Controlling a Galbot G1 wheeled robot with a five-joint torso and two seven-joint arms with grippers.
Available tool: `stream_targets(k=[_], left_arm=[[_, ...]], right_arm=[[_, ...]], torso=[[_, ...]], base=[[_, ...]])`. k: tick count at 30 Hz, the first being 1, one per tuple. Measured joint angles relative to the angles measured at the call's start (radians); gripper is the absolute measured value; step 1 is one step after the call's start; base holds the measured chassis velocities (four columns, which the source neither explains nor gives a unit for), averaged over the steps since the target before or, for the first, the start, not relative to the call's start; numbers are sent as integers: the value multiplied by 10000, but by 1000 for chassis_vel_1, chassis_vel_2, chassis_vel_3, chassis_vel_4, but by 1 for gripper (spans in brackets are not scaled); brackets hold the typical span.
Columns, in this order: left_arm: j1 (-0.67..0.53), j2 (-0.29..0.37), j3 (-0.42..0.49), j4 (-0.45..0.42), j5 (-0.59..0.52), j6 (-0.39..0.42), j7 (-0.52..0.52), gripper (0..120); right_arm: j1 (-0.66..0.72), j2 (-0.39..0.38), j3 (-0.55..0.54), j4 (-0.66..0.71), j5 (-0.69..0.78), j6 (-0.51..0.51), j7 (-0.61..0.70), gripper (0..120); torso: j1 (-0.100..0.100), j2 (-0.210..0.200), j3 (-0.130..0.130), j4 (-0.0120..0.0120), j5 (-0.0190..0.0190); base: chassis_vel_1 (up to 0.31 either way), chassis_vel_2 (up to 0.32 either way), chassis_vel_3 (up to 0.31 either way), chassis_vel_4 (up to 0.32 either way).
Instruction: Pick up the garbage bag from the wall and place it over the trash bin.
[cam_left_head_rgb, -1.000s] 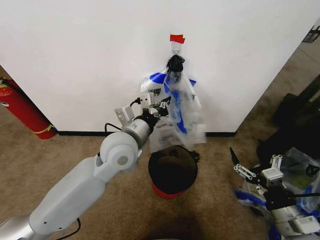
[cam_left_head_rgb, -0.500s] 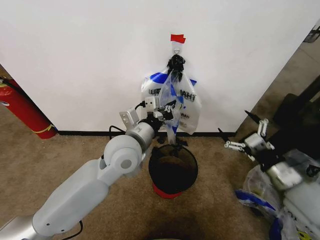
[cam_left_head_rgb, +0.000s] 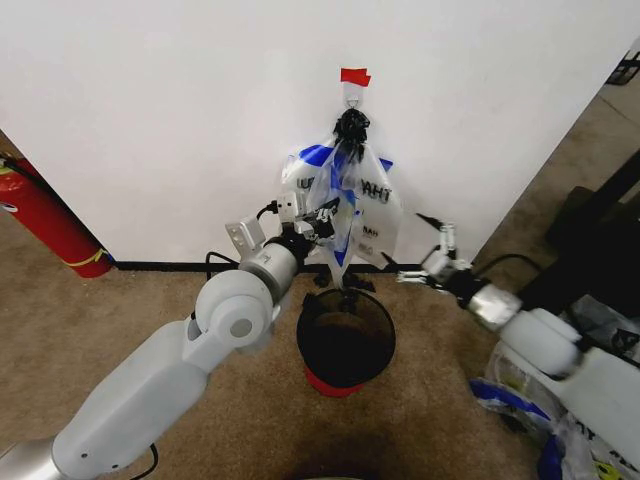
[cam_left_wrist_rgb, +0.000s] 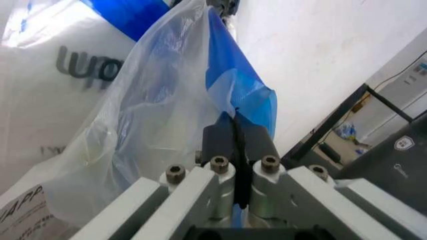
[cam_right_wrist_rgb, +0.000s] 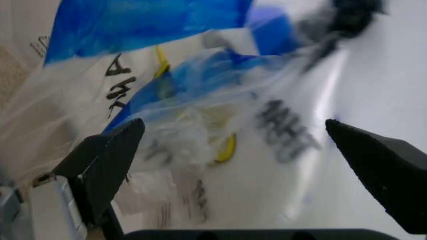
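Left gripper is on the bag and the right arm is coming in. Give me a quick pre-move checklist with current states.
1. Left gripper shut on the garbage bag: ok, jaws pinch the film in the left wrist view.
2. Right gripper open for a second grasp: ok, fingers spread wide, beside the bag and not touching it.
3. Bag free of the hook: not ok, its top hangs at the black clip.
4. Single bag separated from the bunch: cannot tell.
5. Trash bin under the bag: ok, open mouth directly below.
6. Bag over the bin: not ok, not yet done.
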Motion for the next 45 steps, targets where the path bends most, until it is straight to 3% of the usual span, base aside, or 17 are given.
stream_targets(k=[9, 19, 25, 35, 39, 45], left_arm=[[92, 7, -7, -122, -40, 10, -18, 0], [152, 110, -78, -256, -101, 23, -18, 0], [226, 128, -117, -327, -105, 30, -18, 0], [307, 24, -145, -327, -84, 31, -9, 0], [323, 41, -153, -416, -84, 31, -26, 0], [367, 59, -189, -473, -84, 28, -37, 0]], right_arm=[[1739, 954, -1901, -991, -523, -202, -62, 100], [2503, 1512, -2666, -1563, -1156, -677, -44, 98], [2872, 1243, -3044, -1398, -1138, -1336, -87, 79], [4014, 1551, -4086, -1482, -1074, -2238, -111, 67], [4353, 1616, -4536, -1234, -903, -3898, -79, 54], [4788, 1731, -4919, -973, -534, -5104, 11, 35]], torso=[[-1, 0, -1, -2, -1], [-1, 0, -1, -1, 1], [-2, 1, -2, -5, -1], [-2, 0, -2, 1, 0], [-1, 0, -1, -1, 0], [-1, 1, -1, 2, 0]], base=[[0, 0, 0, 0], [0, 0, 0, 0], [0, 0, 0, 0], [0, 0, 0, 0], [0, 0, 0, 0], [0, 0, 0, 0]])
